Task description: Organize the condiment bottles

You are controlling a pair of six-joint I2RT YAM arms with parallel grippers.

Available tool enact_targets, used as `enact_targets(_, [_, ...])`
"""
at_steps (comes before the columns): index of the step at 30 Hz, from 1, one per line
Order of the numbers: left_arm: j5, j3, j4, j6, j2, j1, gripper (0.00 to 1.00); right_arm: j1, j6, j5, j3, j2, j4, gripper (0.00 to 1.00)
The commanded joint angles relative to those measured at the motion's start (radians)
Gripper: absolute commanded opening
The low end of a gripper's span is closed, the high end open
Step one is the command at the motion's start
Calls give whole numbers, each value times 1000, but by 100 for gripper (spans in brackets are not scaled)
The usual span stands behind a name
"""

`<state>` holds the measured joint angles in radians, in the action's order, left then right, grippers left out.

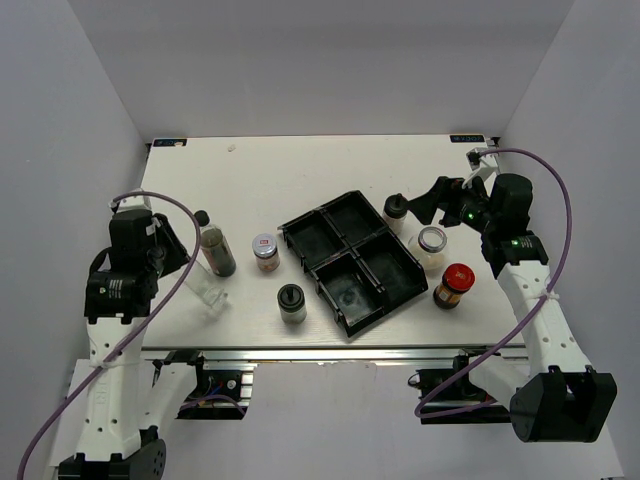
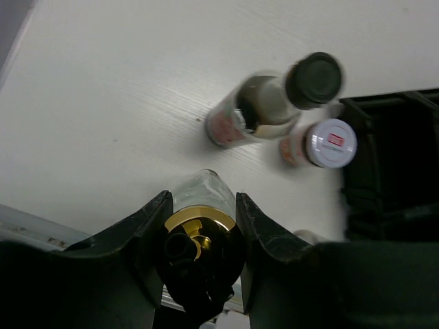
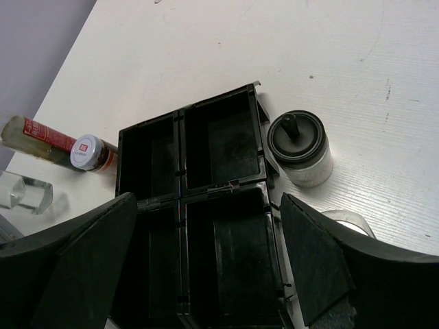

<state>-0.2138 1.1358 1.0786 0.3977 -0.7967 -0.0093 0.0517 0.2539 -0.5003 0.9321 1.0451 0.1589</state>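
The left gripper (image 2: 203,205) is clamped on the gold-collared neck of the tall clear bottle (image 2: 197,185), which is held tilted above the tabletop (image 1: 300,170) at about 8 o'clock from the black tray (image 3: 182,205). Such a high hold on smooth glass may let the bottle swing or slip now that it is raised. The tall dark bottle (image 2: 260,106) stands just beside it at 12 o'clock, with a white-lidded jar (image 2: 330,142) at that one's 3 o'clock, so a careless carry toward the tray could topple the tall neighbour. The right gripper (image 3: 207,202) hangs wide apart, holding nothing, near the tray's 2 o'clock corner, where a knob-topped black jar (image 3: 300,147) sits near the rim and could be nudged on a descent. Count: seven bottles, two tall and five short (two black lids, two white, one red-lidded jar (image 1: 456,282)); one tray of four compartments, none holding a bottle; two grippers
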Motion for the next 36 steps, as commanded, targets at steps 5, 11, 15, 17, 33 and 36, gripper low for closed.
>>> enact_targets(5, [272, 183, -48, -33, 13, 2, 0, -3, -21, -20, 36, -34, -12, 89])
enact_targets(11, [313, 260, -75, -14, 2, 2, 0, -3, -21, -20, 37, -42, -16, 89])
enact_targets(15, [427, 266, -114, -14, -9, 2, 0, -3, -28, -18, 47, -43, -6, 89])
enact_targets(17, [456, 272, -135, -11, -22, 2, 0, -3, -31, -14, 45, -49, -2, 89])
enact_targets(33, [580, 251, -445, 125, -116, 2, 0, -3, -54, 2, 50, -63, 1, 89])
enact_targets(36, [597, 245, -506, 139, -162, -3, 0, -3, -59, 12, 53, -59, 2, 89])
